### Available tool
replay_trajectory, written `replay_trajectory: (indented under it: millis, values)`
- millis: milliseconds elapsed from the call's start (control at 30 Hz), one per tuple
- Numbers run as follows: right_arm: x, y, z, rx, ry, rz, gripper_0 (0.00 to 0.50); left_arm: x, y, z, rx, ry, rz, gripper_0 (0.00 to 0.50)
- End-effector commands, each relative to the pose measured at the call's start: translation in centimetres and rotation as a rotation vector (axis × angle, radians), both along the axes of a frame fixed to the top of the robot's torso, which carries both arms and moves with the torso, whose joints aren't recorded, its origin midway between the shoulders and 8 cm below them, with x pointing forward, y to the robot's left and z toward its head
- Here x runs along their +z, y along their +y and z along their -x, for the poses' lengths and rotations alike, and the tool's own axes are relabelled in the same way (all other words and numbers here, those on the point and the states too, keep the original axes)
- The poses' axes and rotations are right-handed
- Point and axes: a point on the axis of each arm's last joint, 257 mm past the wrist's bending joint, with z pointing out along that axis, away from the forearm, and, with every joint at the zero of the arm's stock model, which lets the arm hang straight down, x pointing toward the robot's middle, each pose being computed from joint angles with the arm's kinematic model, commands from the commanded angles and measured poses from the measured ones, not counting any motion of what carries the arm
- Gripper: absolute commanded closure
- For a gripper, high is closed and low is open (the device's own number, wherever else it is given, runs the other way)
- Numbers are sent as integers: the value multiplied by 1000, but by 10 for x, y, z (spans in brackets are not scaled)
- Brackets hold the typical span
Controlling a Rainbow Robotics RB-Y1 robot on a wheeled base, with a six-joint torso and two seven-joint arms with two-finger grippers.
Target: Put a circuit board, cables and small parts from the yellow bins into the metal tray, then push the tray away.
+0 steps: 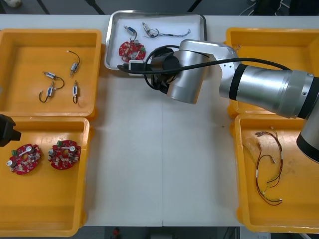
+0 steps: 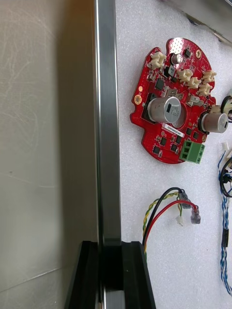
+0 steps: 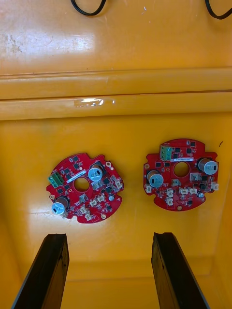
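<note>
One board [image 1: 131, 50], cables [image 1: 164, 34] and small parts [image 1: 130, 33] lie in the tray [image 1: 192, 22] at upper centre, where the right jaws clamp its lower rim, so a straight push away seems next, the left jaws hanging open over the lower-left bin [image 1: 45, 219].

Your light table [image 1: 164, 164] shows pale down its middle, with a faint straight seam [image 1: 162, 149] running from its near edge toward the far one. You can spot a tiny dark speck [image 1: 223, 126] on it, well to the right of that seam. In the right wrist view you see fine scratches [image 2: 34, 29] on the tabletop. Beyond the far edge lies a dark floor [image 1: 65, 6], crossed by thin black bars [image 1: 94, 5]. A pale rounded object [image 1: 15, 2] sits at its left corner, too cut off to tell what it is.
</note>
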Motion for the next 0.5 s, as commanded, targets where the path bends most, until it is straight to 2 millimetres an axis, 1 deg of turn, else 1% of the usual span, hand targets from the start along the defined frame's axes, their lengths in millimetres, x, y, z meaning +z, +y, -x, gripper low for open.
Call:
replay_trajectory:
  millis: [33,67,100,133,300,400,500]
  values:
    - [35,24,-3,62,-72,30,202,14,15,-2,24,-20,-33,0]
    - [35,23,-4,61,-73,30,107,14,15,-2,24,-20,-33,0]
    - [35,23,-4,61,-72,29,72,14,15,-2,24,-20,-33,0]
    - [35,23,-4,61,-72,29,4,14,15,-2,24,-20,-33,0]
    - [30,18,0,43,-30,6,0,14,15,-2,24,-20,-33,0]
    - [37,17,6,30,-23,11,0,14,15,-2,24,-20,-33,0]
    - [49,13,16,4,-12,28,0,14,15,-2,24,-20,-33,0]
